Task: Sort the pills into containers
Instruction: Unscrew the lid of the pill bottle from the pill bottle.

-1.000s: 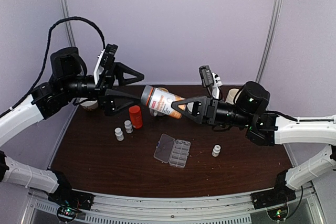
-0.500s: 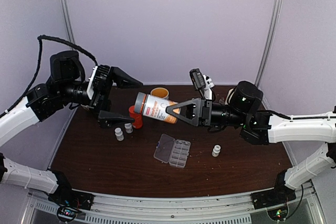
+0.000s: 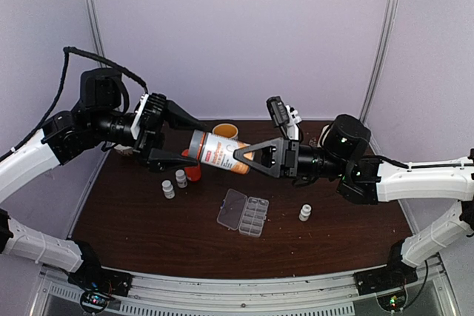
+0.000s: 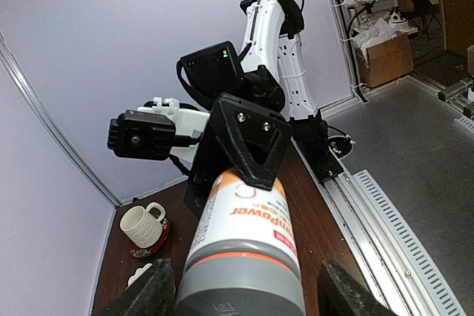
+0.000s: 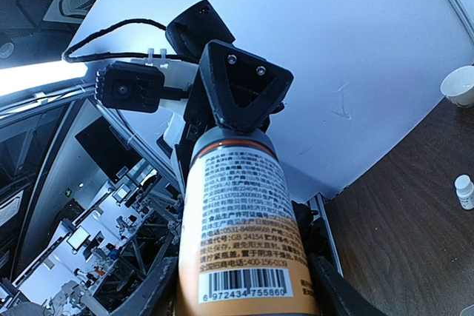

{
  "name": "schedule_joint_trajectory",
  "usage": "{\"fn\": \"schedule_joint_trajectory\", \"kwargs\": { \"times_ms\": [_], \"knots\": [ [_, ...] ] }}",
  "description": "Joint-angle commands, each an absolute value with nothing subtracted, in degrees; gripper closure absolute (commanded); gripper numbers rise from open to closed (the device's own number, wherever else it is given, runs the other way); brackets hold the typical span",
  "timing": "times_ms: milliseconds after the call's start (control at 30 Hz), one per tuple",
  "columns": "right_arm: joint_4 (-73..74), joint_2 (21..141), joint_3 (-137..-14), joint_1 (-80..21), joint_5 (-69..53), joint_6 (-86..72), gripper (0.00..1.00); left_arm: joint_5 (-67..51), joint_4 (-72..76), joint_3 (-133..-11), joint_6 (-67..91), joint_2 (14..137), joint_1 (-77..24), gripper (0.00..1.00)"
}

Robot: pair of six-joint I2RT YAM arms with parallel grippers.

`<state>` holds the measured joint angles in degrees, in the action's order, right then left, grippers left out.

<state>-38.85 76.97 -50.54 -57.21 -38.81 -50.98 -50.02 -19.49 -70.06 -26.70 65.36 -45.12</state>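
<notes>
From above, the big bottle [image 3: 222,151] lies level in mid-air at the centre of the frame. The right gripper [image 3: 249,157] is clamped on its labelled body and covers part of the label. The bottle's grey cap sits between the jaws of the left gripper [image 3: 191,140], which stand apart above and below it. A red bottle [image 3: 193,174] is half hidden behind that gripper, and an orange cup [image 3: 224,130] shows only its rim behind the big bottle. Just below centre on the desk [image 3: 148,227] sits the organizer box [image 3: 253,217], clear and flat, its lid laid open to the left and its small compartments in rows. The pills are too small to make out here. In the left wrist view the cap fills the bottom edge, cut off by the frame, with a finger [image 4: 144,294] on each side; a thin gap shows on the right, so no firm grip can be told. A mug [image 4: 141,225] stands at lower left. In the right wrist view the bottle's barcode end is cut off at the bottom and its cap end is hidden under the left gripper's dark triangular finger.
</notes>
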Motion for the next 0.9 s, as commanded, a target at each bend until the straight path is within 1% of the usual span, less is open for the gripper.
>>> {"fn": "schedule_joint_trajectory", "kwargs": {
  "times_ms": [0, 33, 67, 100, 133, 167, 200, 267, 333, 433, 533, 667, 867],
  "knots": [
    [-42.19, 77.17, -52.14, -57.04, -39.73, -51.54, 0.76, -49.80, -19.52, -71.11, -28.10, 65.47, -45.59, 0.27],
    [-42.13, 77.09, -52.12, -57.04, -39.73, -51.59, 0.76, -49.64, -19.51, -70.98, -28.12, 65.35, -45.57, 0.23],
    [-42.17, 77.09, -52.12, -56.98, -39.73, -51.62, 0.76, -49.39, -19.63, -70.86, -28.04, 65.19, -45.61, 0.15],
    [-42.15, 77.13, -52.12, -57.00, -39.80, -51.60, 0.76, -49.24, -19.64, -70.72, -28.08, 65.09, -45.69, 0.10],
    [-42.23, 77.09, -52.12, -57.00, -39.81, -51.53, 0.76, -49.15, -19.66, -70.53, -28.14, 65.01, -45.70, 0.09],
    [-42.20, 77.05, -52.12, -56.96, -39.89, -51.51, 0.76, -49.02, -19.65, -70.43, -28.35, 64.87, -45.70, 0.11],
    [-42.15, 77.02, -52.12, -57.03, -39.90, -51.50, 0.76, -48.59, -19.61, -70.40, -28.50, 64.71, -45.70, 0.17],
    [-42.04, 77.07, -52.12, -56.97, -39.95, -51.50, 0.76, -47.63, -19.62, -70.48, -28.48, 64.52, -45.70, 0.33],
    [-42.19, 77.12, -52.20, -56.96, -39.99, -51.62, 0.76, -47.09, -19.88, -70.69, -28.48, 64.71, -45.70, 0.44],
    [-42.27, 77.24, -52.29, -56.99, -40.08, -51.69, 0.76, -47.28, -20.67, -71.20, -28.67, 65.19, -45.70, 0.55],
    [-42.24, 77.27, -52.29, -56.97, -40.08, -51.48, 0.76, -46.89, -20.85, -71.52, -28.71, 65.55, -45.70, 0.69],
    [-39.93, 76.77, -52.37, -57.04, -39.57, -48.53, 0.78, -46.34, -20.86, -72.66, -26.20, 66.48, -45.70, 0.74],
    [-33.11, 75.12, -52.73, -57.13, -37.75, -39.61, 0.82, -48.12, -20.21, -75.52, -17.20, 68.56, -45.70, 0.90]
  ]
}}
